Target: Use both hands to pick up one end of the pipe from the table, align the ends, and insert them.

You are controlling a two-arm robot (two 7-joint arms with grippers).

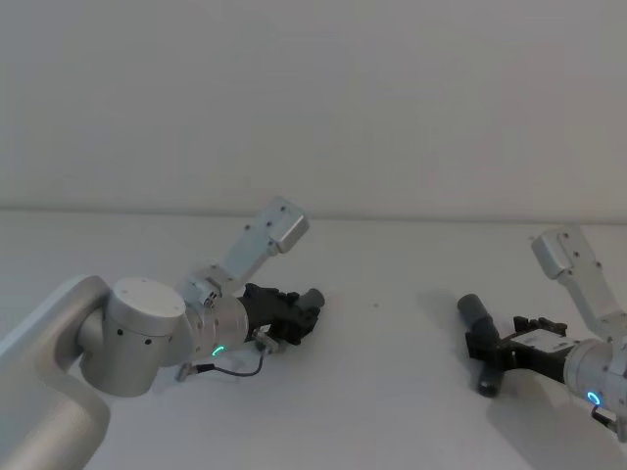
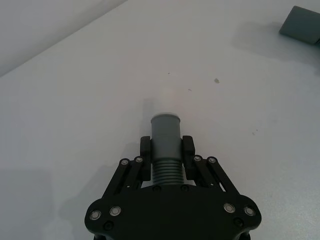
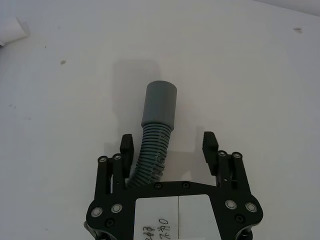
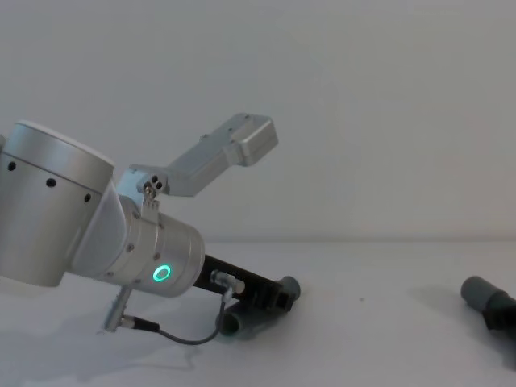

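Now, my left gripper (image 2: 166, 145): pinching one pipe piece (image 2: 165, 127), near the table (image 2: 75, 100)
My right gripper (image 3: 168, 142): spread astride the other piece (image 3: 160, 102), on the table

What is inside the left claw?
A grey hose piece, pinched at its ribbed middle by the left claw, smooth end sticking out. Its back end is hidden under the claw's black body.

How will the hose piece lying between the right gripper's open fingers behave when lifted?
Probably floppy: this hose piece has a ribbed middle that curves inside the open right gripper, so its cuff may droop. Being round, it could roll on the table if nudged. The left gripper is shut on the other hose piece.
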